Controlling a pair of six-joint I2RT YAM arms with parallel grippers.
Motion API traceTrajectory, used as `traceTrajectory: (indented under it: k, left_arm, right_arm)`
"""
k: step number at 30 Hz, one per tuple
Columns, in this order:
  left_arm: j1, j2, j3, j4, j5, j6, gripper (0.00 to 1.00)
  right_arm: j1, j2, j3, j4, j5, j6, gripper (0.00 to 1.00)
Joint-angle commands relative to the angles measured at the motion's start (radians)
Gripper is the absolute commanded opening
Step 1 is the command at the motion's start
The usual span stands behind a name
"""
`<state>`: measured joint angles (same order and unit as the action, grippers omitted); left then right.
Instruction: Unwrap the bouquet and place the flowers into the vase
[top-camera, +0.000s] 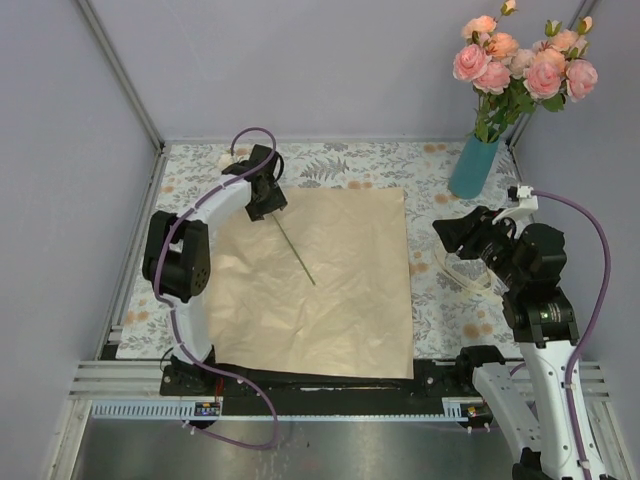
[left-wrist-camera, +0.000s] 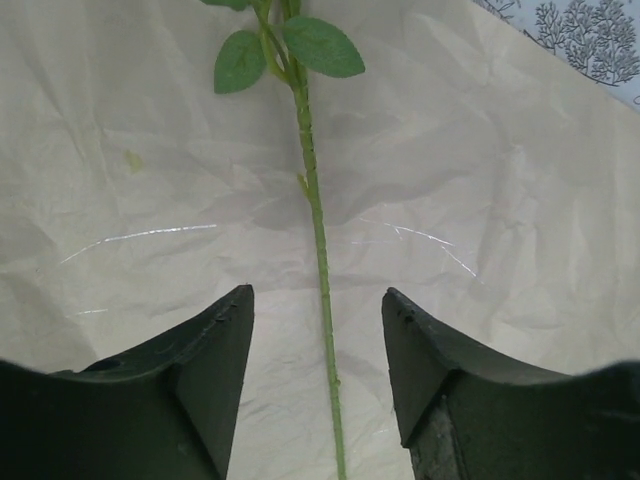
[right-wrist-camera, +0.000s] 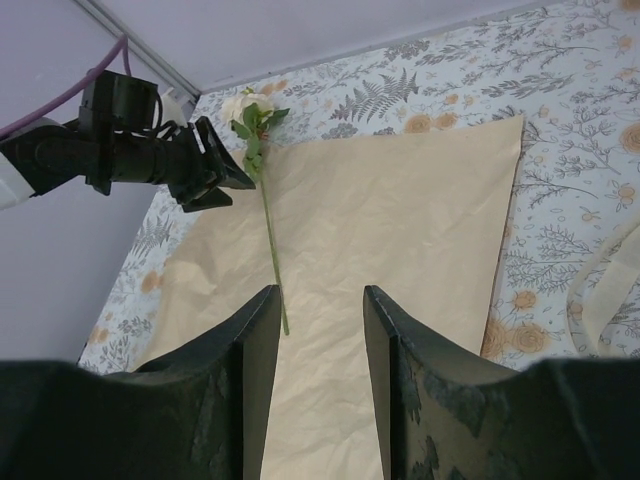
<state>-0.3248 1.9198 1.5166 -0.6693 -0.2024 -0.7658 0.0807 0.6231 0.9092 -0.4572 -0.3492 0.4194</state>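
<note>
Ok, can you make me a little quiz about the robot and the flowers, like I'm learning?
1. True or false: the vase already holds a bunch of roses.
2. Pick one: the left gripper hovers over the lone rose. Its jaws are A) apart, with the stem between them, B) squeezed shut on a leaf, C) wrapped round a cup.
3. Fill the gap: the lone rose's stem lies on the flat sheet of tan ______.
Key: 1 true; 2 A; 3 paper.
</note>
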Motion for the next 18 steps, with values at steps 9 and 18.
traceTrajectory:
  k: [9,18]
  left_arm:
    - [0.024,0.166,0.100,0.023,0.024,-0.004,0.49]
    - [0.044,0.226,0.116,0.054,0.093,0.014,0.32]
  right_arm:
    - [0.008,-0.043,0.014,0.038,-0.013,0.027,0.47]
    - [0.008,-0.025,0.019,0.023,-0.002,0.019,0.47]
